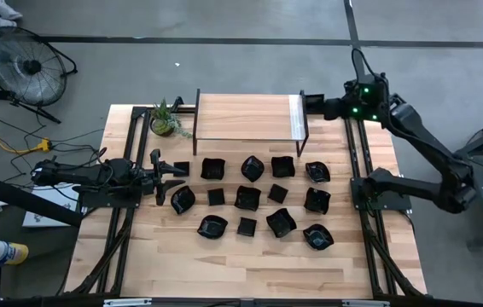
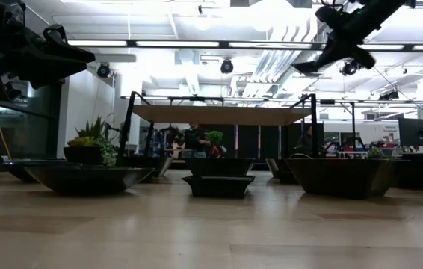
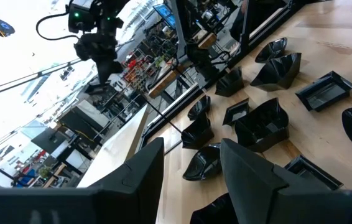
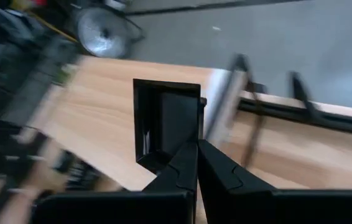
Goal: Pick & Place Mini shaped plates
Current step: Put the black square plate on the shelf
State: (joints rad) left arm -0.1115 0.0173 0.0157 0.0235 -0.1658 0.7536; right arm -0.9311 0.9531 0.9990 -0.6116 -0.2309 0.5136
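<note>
Right gripper (image 1: 313, 106) is up at 1 o'clock of the table (image 1: 250, 264), just right of the wooden shelf (image 1: 246, 115). Its fingers (image 4: 188, 165) are pinched on the rim of a square black plate (image 4: 166, 124), which hangs in front of the shelf top in the right wrist view. In the low view this arm sits high at top right, well clear of the tabletop.

Left gripper (image 1: 158, 175) is at 9 o'clock, just left of the plate group, pointing toward it. Its fingers (image 3: 250, 177) are partly open with nothing between them.

The other plates (image 1: 254, 196) sit on the table centre in about three loose rows below the shelf, mixed shapes: square, wavy, rounded. The nearest one to the left gripper (image 1: 182, 199) lies just beside its tips, not touching. In the left wrist view plates (image 3: 269, 121) are scattered ahead of the open fingers.

A potted plant (image 1: 165, 119) stands at 11 o'clock, by the shelf's left leg. A fan (image 1: 24, 64) is on the floor beyond the table's far left corner.
</note>
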